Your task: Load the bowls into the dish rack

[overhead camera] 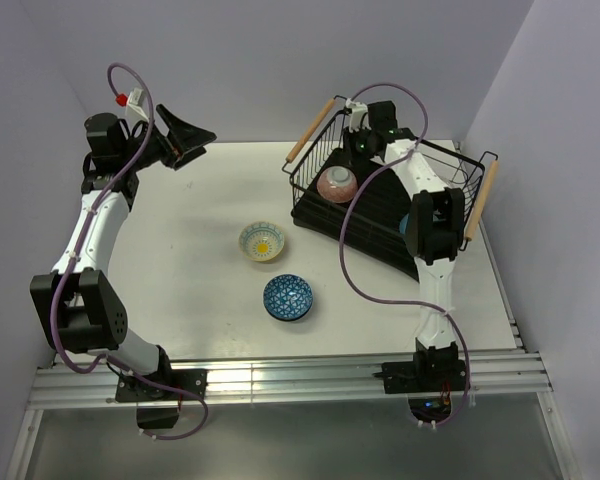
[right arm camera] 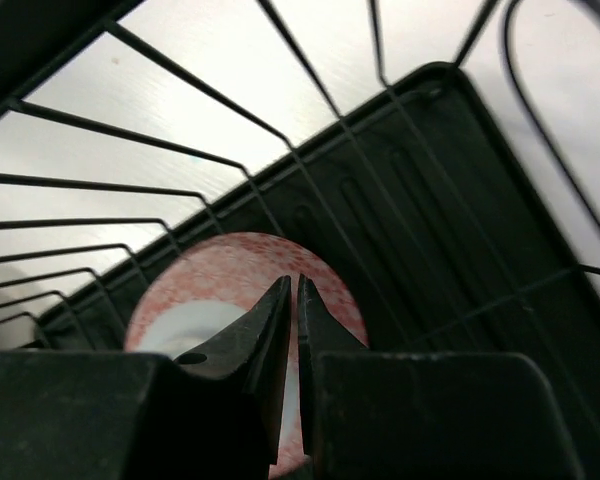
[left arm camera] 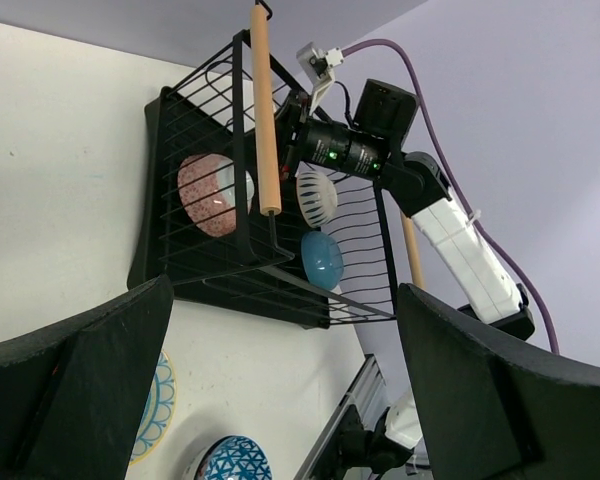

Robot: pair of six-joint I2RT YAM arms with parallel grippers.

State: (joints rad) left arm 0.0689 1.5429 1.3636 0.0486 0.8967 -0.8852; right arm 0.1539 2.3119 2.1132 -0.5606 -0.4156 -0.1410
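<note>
Black wire dish rack (overhead camera: 315, 218) is seen at the bench's (overhead camera: 180, 260) far right, a pink speckled bowl (overhead camera: 337, 185) inside. The right fingers (right arm camera: 255, 345) are held almost shut above it, apparently gripping nothing. The left fingers (left arm camera: 80, 385) are spread wide, empty.

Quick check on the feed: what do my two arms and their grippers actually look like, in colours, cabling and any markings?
Both the left arm and right arm have white links between boxy black joints. A purple cable loops along each. The left gripper and right gripper have matte black, tapering fingers. A green light glows on the right wrist.
</note>
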